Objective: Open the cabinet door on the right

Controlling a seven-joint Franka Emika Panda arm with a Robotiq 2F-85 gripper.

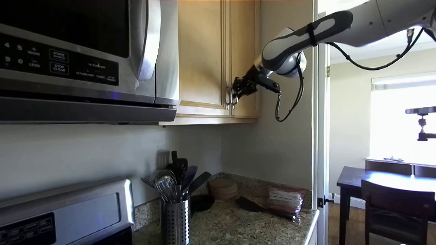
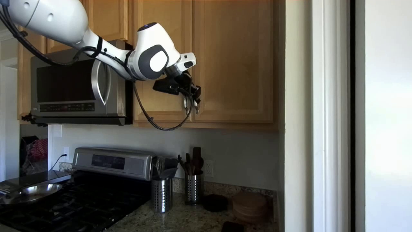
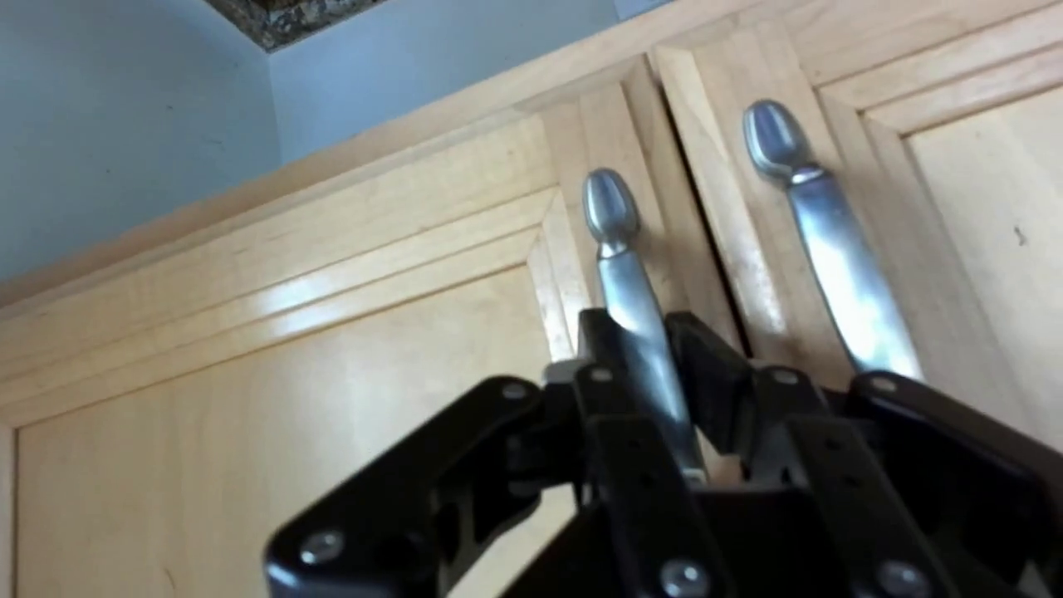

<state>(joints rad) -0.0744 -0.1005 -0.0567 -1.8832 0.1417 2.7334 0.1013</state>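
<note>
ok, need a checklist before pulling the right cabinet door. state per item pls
1. Correct door: ok. The gripper is at the handle of the right cabinet door.
2. Handle between the fingers: ok, one on each side in the wrist view.
3. Grip firm enough to pull: cannot tell. They look closed on it, but force doesn't show.
4. Door shut: ok, looks flush with the left door.
5. Gripper clear of the left handle: cannot tell. It covers that handle's end in the wrist view.
6. Cable loop clear of both doors: ok, hangs apart from them in an exterior view.
</note>
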